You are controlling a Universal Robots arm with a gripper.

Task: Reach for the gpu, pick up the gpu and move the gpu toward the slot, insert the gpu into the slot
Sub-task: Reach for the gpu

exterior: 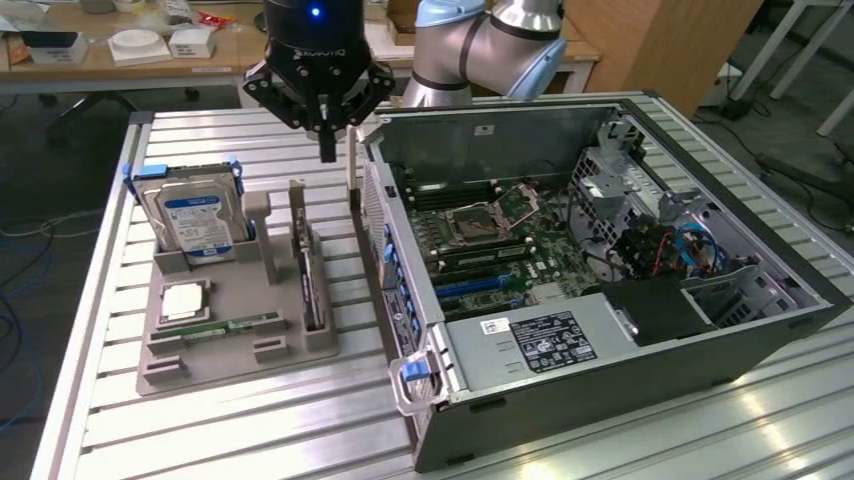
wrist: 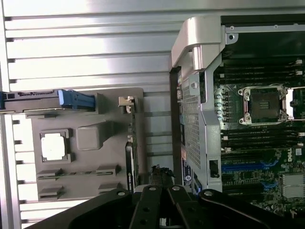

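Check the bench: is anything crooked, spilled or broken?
Nothing stands out. The gpu stands on edge in the tray, the hard drive sits upright, the case lies open, and the shut claw hangs above the gap between tray and case.

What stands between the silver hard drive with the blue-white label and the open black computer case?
The thin dark gpu card, standing on edge in the grey holder tray; the exterior view shows it.

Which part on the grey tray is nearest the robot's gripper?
The gpu, the thin dark card on edge toward the computer case; hard drive and processor sit farther from the gripper.
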